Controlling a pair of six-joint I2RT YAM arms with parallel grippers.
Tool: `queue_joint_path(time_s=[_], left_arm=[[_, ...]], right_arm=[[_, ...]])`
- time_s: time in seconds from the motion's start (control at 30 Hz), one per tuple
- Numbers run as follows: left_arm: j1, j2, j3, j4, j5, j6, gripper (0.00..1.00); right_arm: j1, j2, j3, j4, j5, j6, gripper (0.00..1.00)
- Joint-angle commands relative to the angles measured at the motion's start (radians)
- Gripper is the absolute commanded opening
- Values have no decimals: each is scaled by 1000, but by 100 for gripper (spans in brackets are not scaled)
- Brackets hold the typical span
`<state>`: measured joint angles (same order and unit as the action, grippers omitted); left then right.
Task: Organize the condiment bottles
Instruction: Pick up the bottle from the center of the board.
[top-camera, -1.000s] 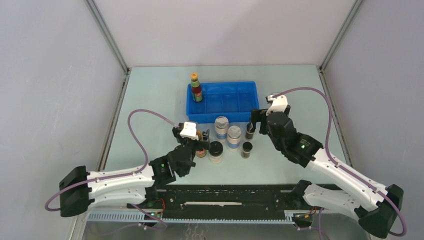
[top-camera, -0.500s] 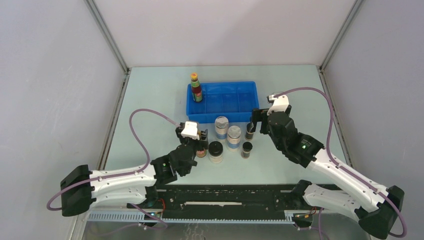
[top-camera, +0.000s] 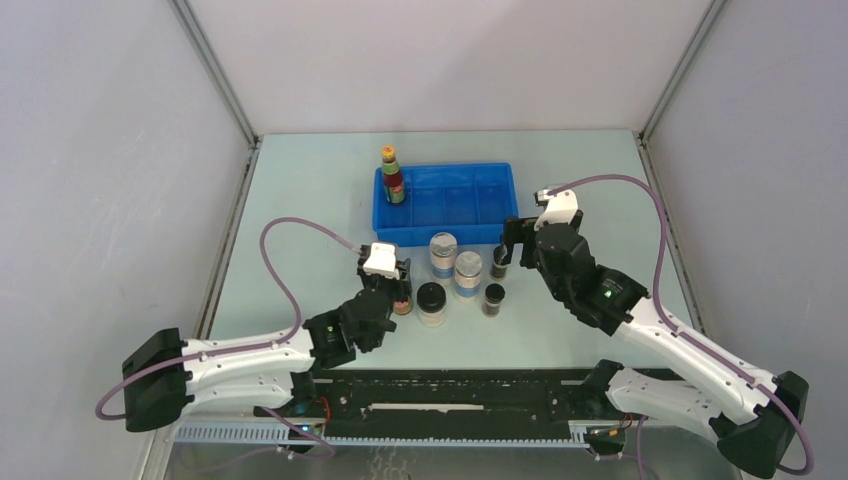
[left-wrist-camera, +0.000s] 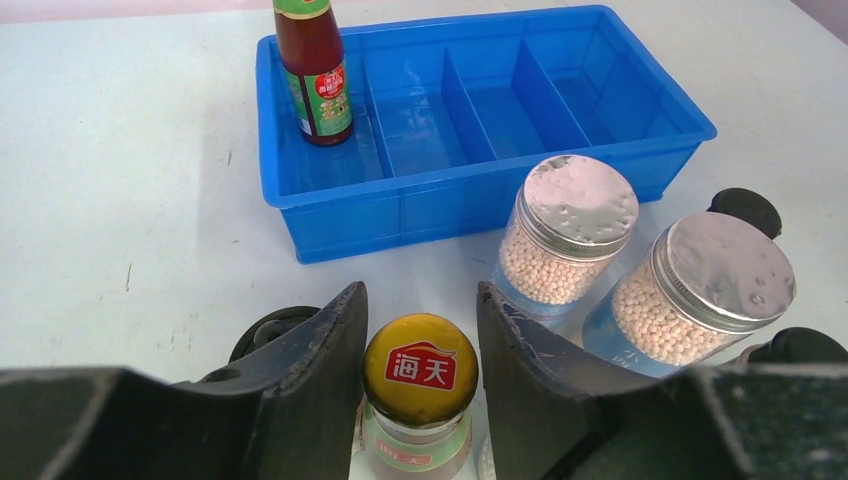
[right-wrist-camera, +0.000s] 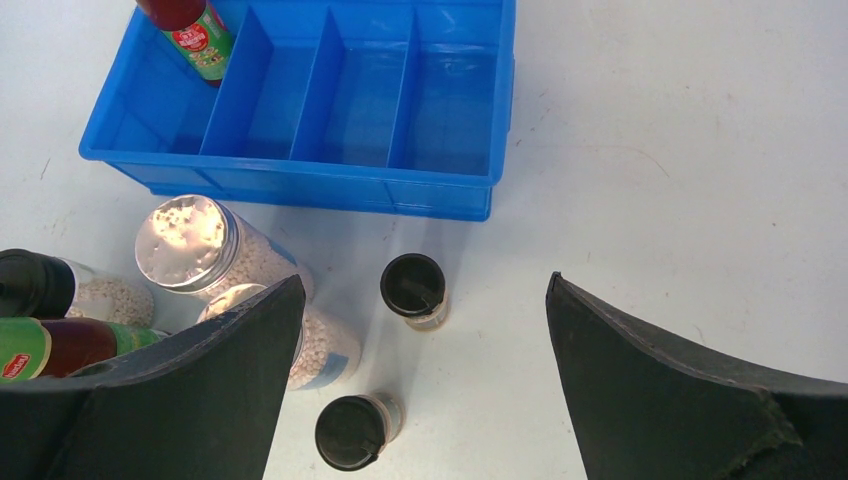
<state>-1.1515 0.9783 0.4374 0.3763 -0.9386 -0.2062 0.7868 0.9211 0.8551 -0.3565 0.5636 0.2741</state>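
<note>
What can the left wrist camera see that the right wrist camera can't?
Only the left wrist view: the yellow cap from above, red logo showing, with the left gripper and its jaws close on either side. Only the right wrist view: the right gripper with jaws wide apart, and two dark-capped vials seen whole. Both: the blue divided tray, a red sauce bottle in its end compartment, two silver-lidded jars.

Red sauce bottles (top-camera: 393, 180): I count two.
Silver-lidded jars (top-camera: 443, 250): two.
Black-lidded jars (top-camera: 432, 300): one I see plainly; a second dark lid (left-wrist-camera: 272, 325) shows half hidden.
Dark vials (top-camera: 493, 298): two.
Blue tray (top-camera: 470, 167): one, with four compartments.
</note>
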Motion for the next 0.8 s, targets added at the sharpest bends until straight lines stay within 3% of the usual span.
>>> queue_joint_path(time_s=[0.0,0.43,0.53,0.6,0.77], left_arm=[[6,6,-8,2,-25,-28,48],[7,17,1,-2,-26,-33,28],[7,18,3,-3,-25,-32,18],[7,19,4,-3,-25,-32,2],[7,20,7,-3,-20,-30,0]], right_arm=[[-6,-22,-8,3,8,7,100],[-5,-24,-12,0,12,14,100],[-4,-29,-17,2,11,16,100],[-4,-30,-18,-1,11,18,100],[-4,-34,-22,2,11,22,100]])
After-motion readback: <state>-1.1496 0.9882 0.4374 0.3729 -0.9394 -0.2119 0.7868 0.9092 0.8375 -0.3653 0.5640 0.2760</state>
